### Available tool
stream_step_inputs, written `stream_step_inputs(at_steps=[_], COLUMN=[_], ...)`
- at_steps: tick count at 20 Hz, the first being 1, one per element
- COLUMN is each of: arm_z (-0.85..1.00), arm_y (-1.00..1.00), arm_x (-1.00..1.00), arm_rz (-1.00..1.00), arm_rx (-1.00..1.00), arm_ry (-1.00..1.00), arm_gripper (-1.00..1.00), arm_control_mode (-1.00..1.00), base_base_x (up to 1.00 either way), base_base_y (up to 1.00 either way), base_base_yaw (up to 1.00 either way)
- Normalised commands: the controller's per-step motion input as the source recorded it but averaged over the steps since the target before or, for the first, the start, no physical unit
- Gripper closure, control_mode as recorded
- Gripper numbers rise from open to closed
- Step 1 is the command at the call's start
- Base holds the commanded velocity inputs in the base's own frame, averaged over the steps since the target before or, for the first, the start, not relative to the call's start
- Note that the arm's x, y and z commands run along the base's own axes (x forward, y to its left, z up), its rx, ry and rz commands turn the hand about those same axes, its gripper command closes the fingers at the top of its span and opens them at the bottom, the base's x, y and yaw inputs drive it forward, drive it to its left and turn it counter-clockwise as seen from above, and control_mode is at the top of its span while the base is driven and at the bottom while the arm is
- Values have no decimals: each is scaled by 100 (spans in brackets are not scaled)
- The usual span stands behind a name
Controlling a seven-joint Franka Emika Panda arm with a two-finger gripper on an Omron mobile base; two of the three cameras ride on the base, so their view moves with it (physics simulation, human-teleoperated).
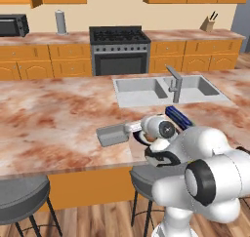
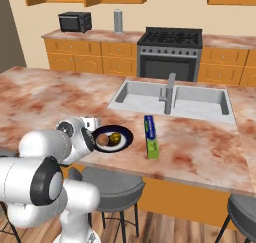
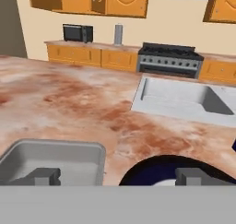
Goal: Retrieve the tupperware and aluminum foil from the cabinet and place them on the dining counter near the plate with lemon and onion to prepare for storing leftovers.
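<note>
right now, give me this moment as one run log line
tupperware: on dining counter beside plate | aluminum foil: on counter, other side of plate | onion, lemon: on plate | gripper: open, low over tupperware and plate

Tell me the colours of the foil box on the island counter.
The foil box is dark blue with one green end, clearest in the right base view.

Right base view: plate (image 2: 126, 135) at frame centre on dining counter (image 2: 210, 152), holding onion (image 2: 102, 139) left of lemon (image 2: 115, 138). Aluminum foil (image 2: 150, 136) lies right of plate, sink (image 2: 172, 99) above. Tupperware (image 1: 113, 134) sits left of centre in left base view.
</note>
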Motion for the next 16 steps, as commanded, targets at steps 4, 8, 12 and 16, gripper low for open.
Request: stream_step_inputs(at_steps=[4, 8, 12, 16], arm_z=[100, 100, 90, 1], arm_y=[-2, -15, -49, -98], arm_x=[-5, -30, -82, -100], arm_rz=[0, 0, -4, 0], arm_rx=[-3, -4, -2, 17], arm_ry=[18, 30, 25, -7], arm_gripper=[-100, -100, -100, -100], arm_control_mode=[-100, -100, -100, -100], base_base_x=[0, 0, 0, 0], base_base_y=[0, 0, 0, 0], base_base_yaw=[0, 0, 0, 0])
